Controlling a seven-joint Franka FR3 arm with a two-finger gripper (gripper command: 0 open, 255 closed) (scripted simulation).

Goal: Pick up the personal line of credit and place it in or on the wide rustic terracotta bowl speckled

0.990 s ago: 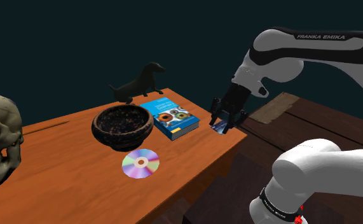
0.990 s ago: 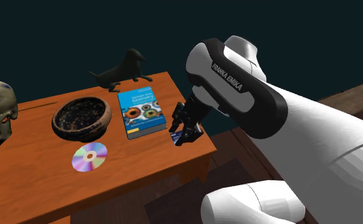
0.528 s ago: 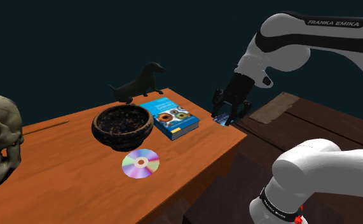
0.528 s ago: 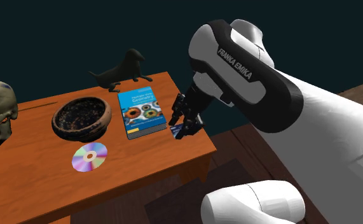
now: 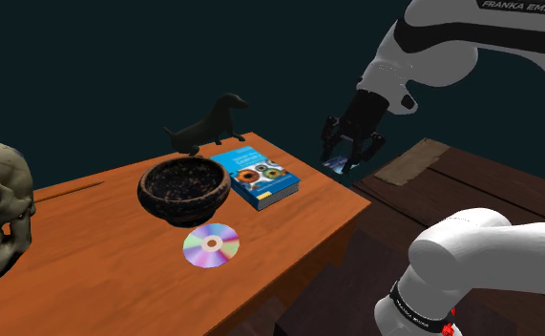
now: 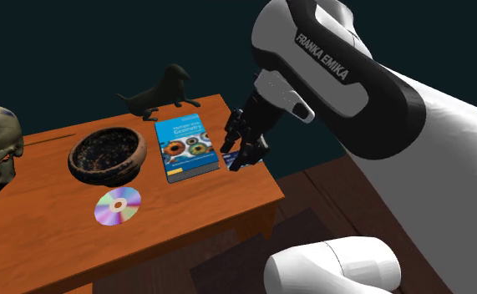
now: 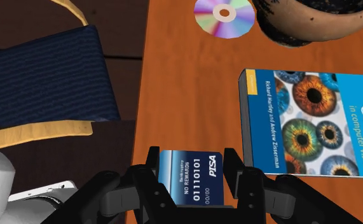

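Over the orange worktop (image 5: pixel 117 250) beside the blue book (image 5: pixel 257 178), the hand (image 5: pixel 343 161) clamps a dark blue card (image 7: pixel 190 181), well apart from the bowl (image 5: pixel 182 190).

In my black gripper (image 7: pixel 192 164), a navy rectangular card (image 7: pixel 192 181) lettered white; beside it, a blue paperback book (image 7: pixel 313 121) patterned with orange-green irises.

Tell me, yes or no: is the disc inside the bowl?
No, the disc lies flat on the table, outside the bowl.
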